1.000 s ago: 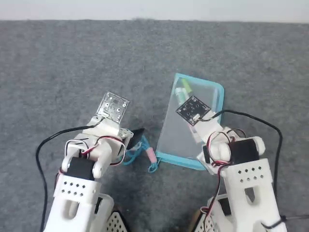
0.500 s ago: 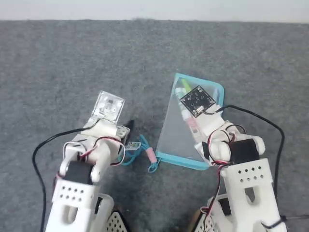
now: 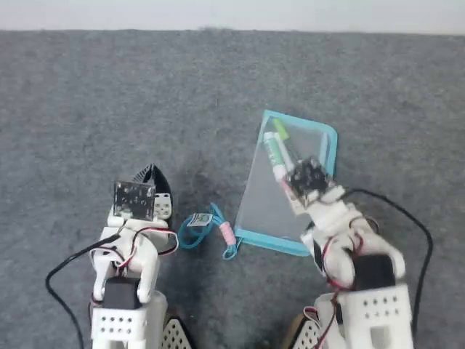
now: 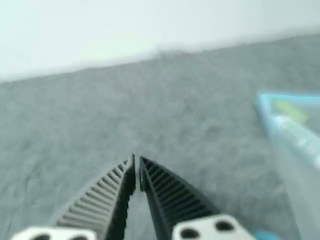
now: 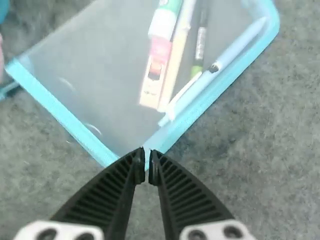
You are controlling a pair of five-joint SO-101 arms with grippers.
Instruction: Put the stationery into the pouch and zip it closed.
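Observation:
The clear pouch (image 3: pixel 270 196) with a blue edge lies flat on the grey mat, holding pens and a marker (image 3: pixel 275 149). Its blue zip cord (image 3: pixel 197 222) with a pink bead (image 3: pixel 227 234) trails off the near left corner. In the right wrist view, my right gripper (image 5: pixel 145 153) is shut, its tips just over the pouch's blue edge (image 5: pixel 180 127), and a light blue pen (image 5: pixel 220 60) and other stationery (image 5: pixel 159 65) show through the pouch. My left gripper (image 3: pixel 155 173) is shut over bare mat left of the cord; its wrist view has the shut gripper (image 4: pixel 136 161) and the pouch (image 4: pixel 295 132) off to one side.
Grey mat (image 3: pixel 109 94) spreads all around, with open room to the left and behind the pouch. A pale wall (image 3: pixel 232 13) borders the far edge. Black cables (image 3: pixel 396 200) loop beside both arm bases.
Both arms drew back toward the near edge. The left gripper swung left, away from the zip cord, which now lies free. The right wrist pulled back along the pouch.

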